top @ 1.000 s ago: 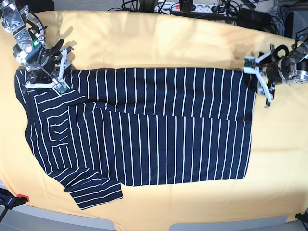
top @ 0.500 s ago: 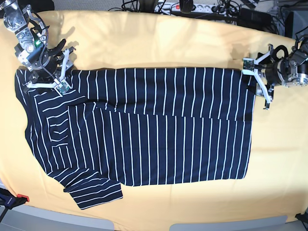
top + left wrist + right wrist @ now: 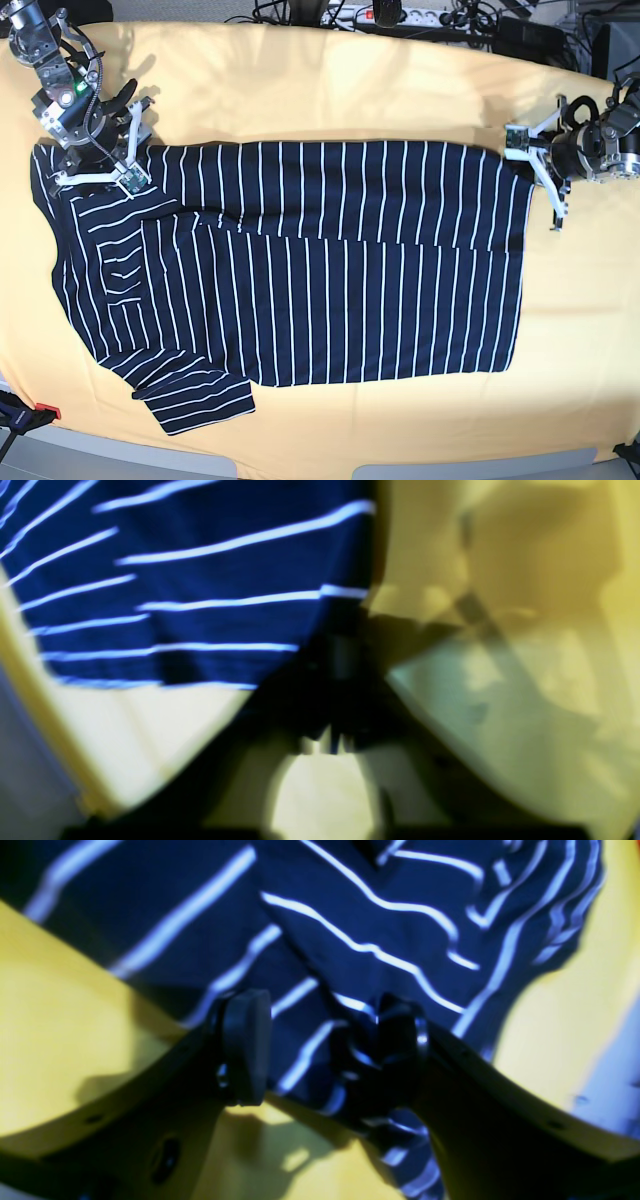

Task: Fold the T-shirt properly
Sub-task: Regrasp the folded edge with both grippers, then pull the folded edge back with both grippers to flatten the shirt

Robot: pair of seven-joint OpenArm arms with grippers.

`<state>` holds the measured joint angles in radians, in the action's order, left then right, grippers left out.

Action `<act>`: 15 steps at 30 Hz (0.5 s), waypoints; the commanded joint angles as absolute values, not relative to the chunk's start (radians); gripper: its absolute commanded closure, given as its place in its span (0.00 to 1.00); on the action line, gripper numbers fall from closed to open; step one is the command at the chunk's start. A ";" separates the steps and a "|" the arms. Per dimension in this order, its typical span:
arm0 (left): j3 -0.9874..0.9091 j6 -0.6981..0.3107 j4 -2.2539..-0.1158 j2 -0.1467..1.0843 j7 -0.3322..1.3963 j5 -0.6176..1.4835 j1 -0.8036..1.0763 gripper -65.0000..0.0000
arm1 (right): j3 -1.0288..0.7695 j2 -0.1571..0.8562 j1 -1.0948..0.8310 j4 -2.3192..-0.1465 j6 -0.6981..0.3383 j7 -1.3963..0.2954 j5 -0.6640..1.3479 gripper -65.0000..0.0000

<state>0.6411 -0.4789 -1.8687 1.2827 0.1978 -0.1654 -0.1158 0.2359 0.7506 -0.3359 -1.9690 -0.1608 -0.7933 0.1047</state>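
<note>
1. I see the bench under a yellow cover, filling the base view; cables lie along its far edge.
2. The T-shirt lies flat across the bench middle, its far long edge folded over the body; a sleeve sticks out at the near corner.
3. My right gripper sits over the shirt's far collar-end corner, jaws spread wide, holding nothing.
4. My left gripper hangs at the far hem corner, nearly closed, empty.
</note>
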 commanded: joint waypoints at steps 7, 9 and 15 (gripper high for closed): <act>0.628 -0.467 -1.876 1.312 0.192 -0.167 -0.128 1.00 | 0.227 0.839 -0.345 -1.983 -0.184 -0.902 0.026 0.45; 0.628 -0.467 -1.876 1.314 0.196 -0.167 -0.128 1.00 | 0.227 0.883 -0.360 -1.983 -0.183 -0.915 0.030 0.45; 0.628 -0.466 -1.876 1.319 0.210 -0.167 -0.128 1.00 | 0.227 1.007 -0.428 -1.977 -0.179 -0.920 0.030 0.45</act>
<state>0.6411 -0.4789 -1.8683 1.2911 0.2066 -0.1646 -0.1158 0.2363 0.9852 -0.4358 -1.9690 -0.1875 -0.9264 0.0425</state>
